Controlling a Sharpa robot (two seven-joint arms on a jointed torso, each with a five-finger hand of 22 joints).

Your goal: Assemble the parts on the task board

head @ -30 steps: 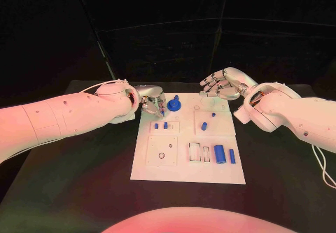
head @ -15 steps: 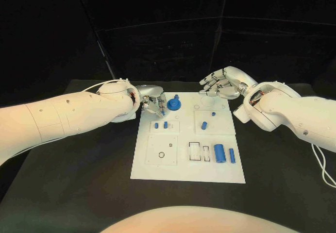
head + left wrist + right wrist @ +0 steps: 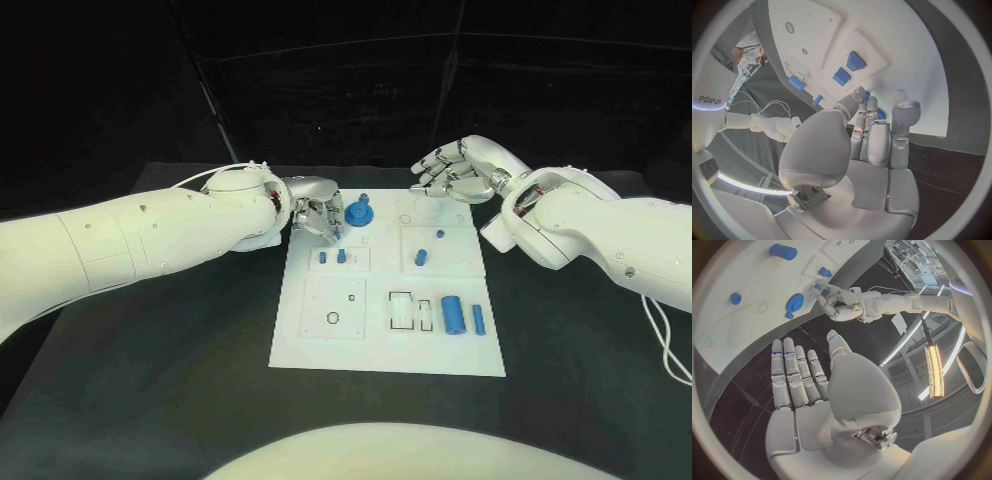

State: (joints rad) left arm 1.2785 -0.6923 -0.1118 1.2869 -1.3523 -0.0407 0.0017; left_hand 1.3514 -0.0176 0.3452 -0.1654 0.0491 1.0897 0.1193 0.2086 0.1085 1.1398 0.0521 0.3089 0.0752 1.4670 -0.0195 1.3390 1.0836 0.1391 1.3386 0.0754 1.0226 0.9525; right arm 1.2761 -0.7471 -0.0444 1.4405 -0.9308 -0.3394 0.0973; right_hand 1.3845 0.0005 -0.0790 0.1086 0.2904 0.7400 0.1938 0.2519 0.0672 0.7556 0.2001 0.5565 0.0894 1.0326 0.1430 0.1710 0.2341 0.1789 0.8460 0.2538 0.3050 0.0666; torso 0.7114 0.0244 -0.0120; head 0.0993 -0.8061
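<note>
You see a matt white task board (image 3: 346, 345) on a matt black table (image 3: 159, 380). The blue parts (image 3: 453, 317) look like smooth plastic. The left hand (image 3: 313, 213) has a glossy metallic sheen.

text: "sharpa" | on: white robot body (image 3: 711, 100) | orientation: upside down

Both arms are thick, smooth white shells, rounded like casings — the left arm (image 3: 130, 240) dotted with small dark screw holes along its length, the right arm (image 3: 606, 235) likewise. A thin pale cable loops over the left wrist, and another trails off the right arm toward four o'clock. Each ends in a silver metallic hand — left hand (image 3: 310, 212), right hand (image 3: 459, 172) — whose segmented fingers (image 3: 792, 375) have pale padded faces.
</note>
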